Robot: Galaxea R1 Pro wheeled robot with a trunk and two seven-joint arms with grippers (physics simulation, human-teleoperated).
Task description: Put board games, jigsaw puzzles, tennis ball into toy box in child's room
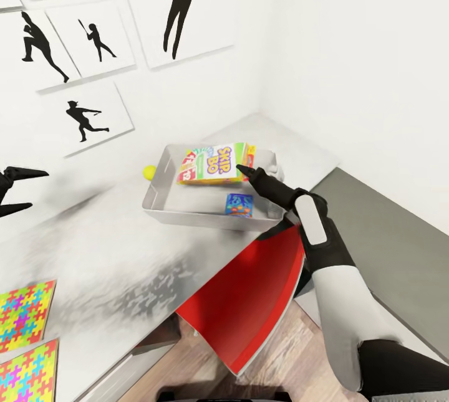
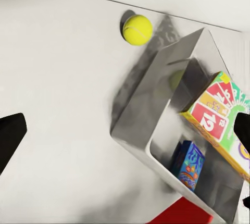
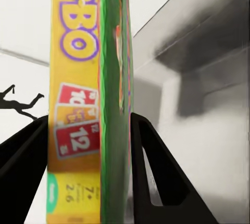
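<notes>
Clearly printed "SKIP-BO" box over the toy box.
Right gripper pinches it; left gripper spread; cards read "12".

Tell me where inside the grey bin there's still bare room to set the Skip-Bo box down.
The right gripper holds the SKIP-BO box over the toy box. Free patch: the tray floor between the wall nearest the tennis ball and the blue game box. It is crowded at the blue box's corner.
</notes>
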